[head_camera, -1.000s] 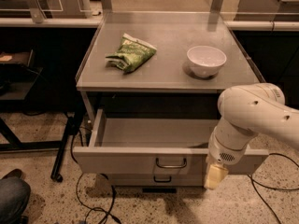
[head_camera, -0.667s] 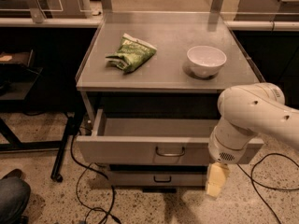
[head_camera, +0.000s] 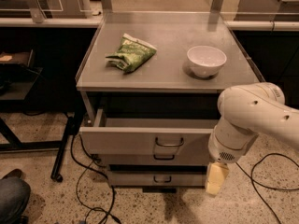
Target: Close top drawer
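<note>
The top drawer (head_camera: 140, 139) is a wide grey metal drawer with a dark loop handle (head_camera: 169, 143) at its centre. It stands partly open, pulled out a short way from the cabinet under the grey tabletop (head_camera: 163, 73). Its inside looks empty. My gripper (head_camera: 217, 178) hangs from the white arm (head_camera: 252, 118) at the drawer's right front corner, its pale fingers pointing down toward the floor, beside the lower drawers. It holds nothing that I can see.
A green crumpled chip bag (head_camera: 131, 54) and a white bowl (head_camera: 206, 60) sit on the tabletop. Two lower drawers (head_camera: 159, 177) are under the top one. Black cables (head_camera: 93, 190) run over the speckled floor. A dark stand (head_camera: 65, 139) is at left, a person's knee (head_camera: 13, 199) at bottom left.
The top drawer has slid inward and sticks out less than before. My gripper has hardly moved, staying at the right front corner.
</note>
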